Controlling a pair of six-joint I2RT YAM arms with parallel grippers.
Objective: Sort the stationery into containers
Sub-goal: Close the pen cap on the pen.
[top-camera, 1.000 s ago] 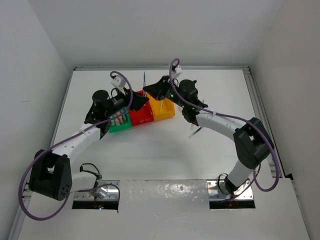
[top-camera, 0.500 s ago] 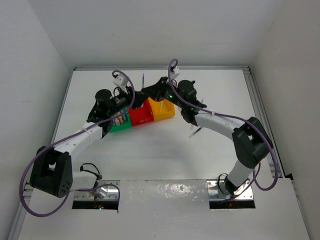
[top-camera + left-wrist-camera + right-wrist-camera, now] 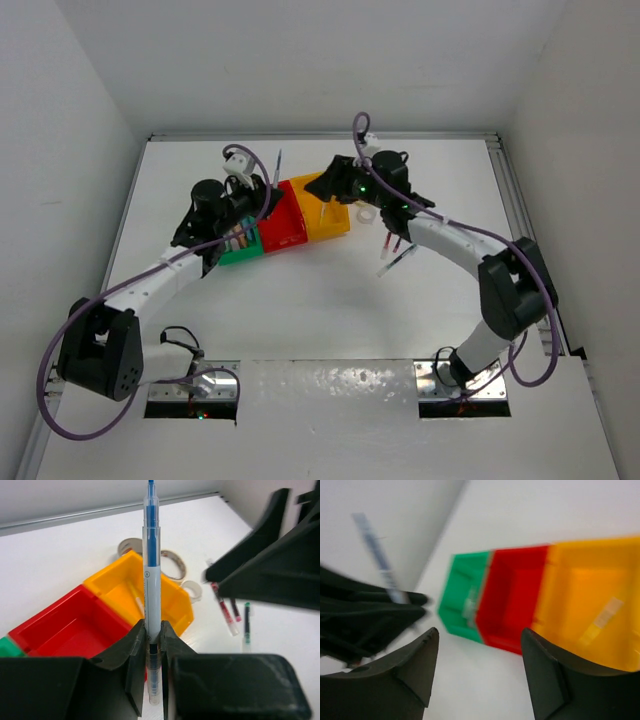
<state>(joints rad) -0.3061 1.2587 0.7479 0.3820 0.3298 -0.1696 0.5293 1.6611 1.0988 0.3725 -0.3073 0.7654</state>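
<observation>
My left gripper (image 3: 152, 636) is shut on a clear pen with a blue core (image 3: 151, 565), held upright over the joined containers. From above, that pen (image 3: 276, 164) sticks up behind the left gripper (image 3: 262, 190). The containers are a green bin (image 3: 238, 250), a red bin (image 3: 287, 222) and a yellow bin (image 3: 328, 212). A pale pen (image 3: 135, 597) lies in the yellow bin (image 3: 175, 597). My right gripper (image 3: 480, 647) is open and holds nothing, hovering near the bins' front; from above the right gripper (image 3: 337, 186) is over the yellow bin.
Tan tape rolls (image 3: 172, 564) and a smaller ring (image 3: 193, 590) lie behind and right of the yellow bin. Loose pens with red and green accents (image 3: 226, 614) lie on the white table right of the bins. The table's raised rim (image 3: 505, 200) runs along the right.
The left gripper closed on the blue pen. The right gripper opened and drew back to the right, away from the pen.
</observation>
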